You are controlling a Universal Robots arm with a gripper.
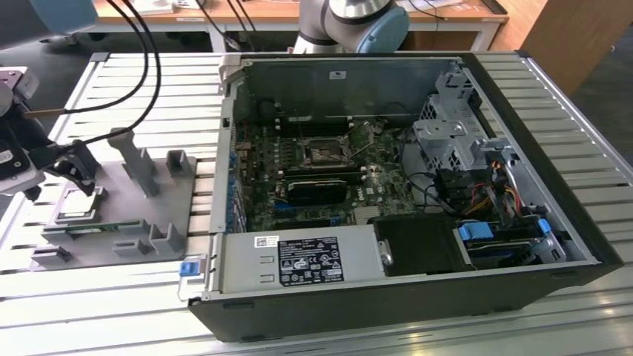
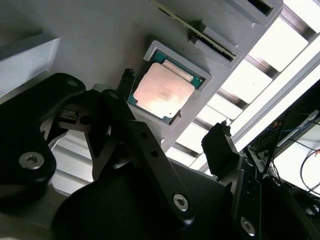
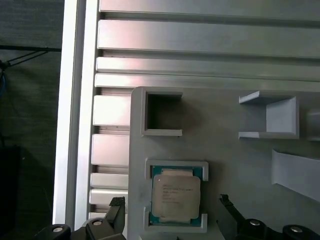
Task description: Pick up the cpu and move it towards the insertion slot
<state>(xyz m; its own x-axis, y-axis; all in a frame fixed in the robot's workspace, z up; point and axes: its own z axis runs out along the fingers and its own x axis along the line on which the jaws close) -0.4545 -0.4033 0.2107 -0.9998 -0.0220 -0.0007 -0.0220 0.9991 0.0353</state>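
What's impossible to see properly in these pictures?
Exterior view: insertion slot too small to tell how its lever stands.
Second wrist view: the open gripper's body covers much of the grey tray.
First wrist view: picture edge cuts off the tray beside the cpu.

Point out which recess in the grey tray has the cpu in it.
The framed recess straddled by the open gripper holds the cpu; the square pocket beside it is empty.

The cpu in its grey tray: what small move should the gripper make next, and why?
Probably lower straight down. The cpu lies in its tray recess, and the open gripper has a fingertip on each side, apparently above it, not touching.
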